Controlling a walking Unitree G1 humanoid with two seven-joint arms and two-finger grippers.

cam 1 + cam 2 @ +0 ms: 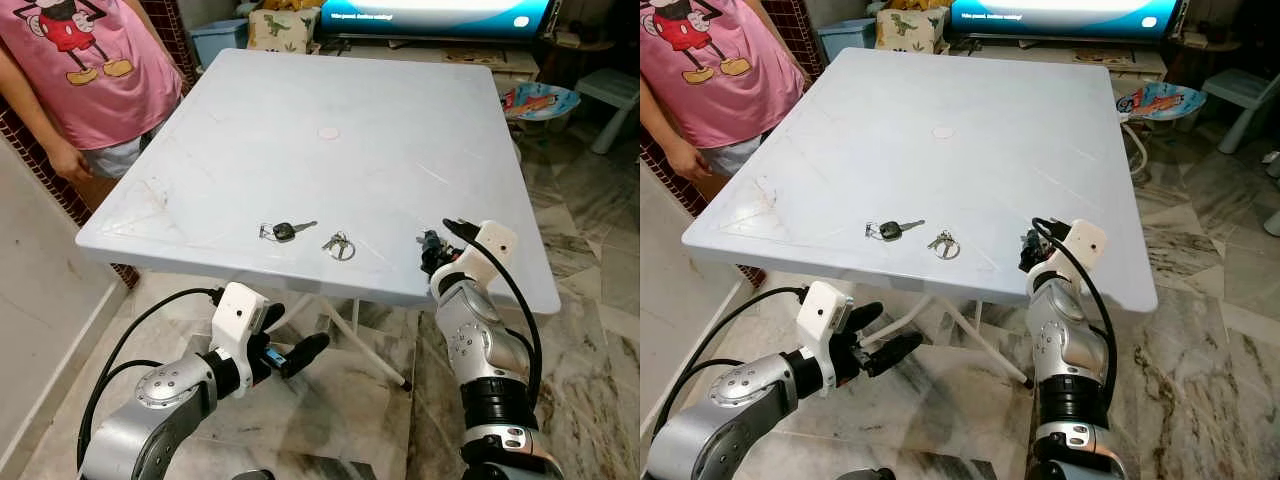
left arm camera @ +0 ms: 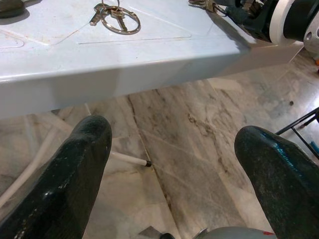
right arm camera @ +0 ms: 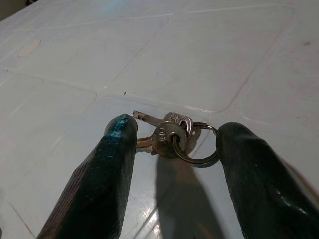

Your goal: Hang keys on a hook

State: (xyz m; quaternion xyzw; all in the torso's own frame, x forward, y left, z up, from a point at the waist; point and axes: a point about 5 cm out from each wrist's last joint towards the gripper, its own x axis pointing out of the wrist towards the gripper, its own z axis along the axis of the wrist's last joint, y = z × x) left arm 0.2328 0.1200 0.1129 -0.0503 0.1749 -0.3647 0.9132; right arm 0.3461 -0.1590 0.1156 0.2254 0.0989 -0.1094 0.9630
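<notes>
The right gripper [image 3: 172, 149] sits low on the white table [image 1: 400, 140] near its front edge, fingers spread wide on either side of a small bunch of keys [image 3: 172, 137] lying flat between them, not clamped. Toward the middle of the front edge lie a second key ring [image 1: 339, 245] and a black-headed car key [image 1: 285, 231]. The left gripper [image 1: 290, 355] hangs open below the table's front edge, holding nothing. A person in a pink shirt [image 1: 85, 60] stands at the far left corner.
</notes>
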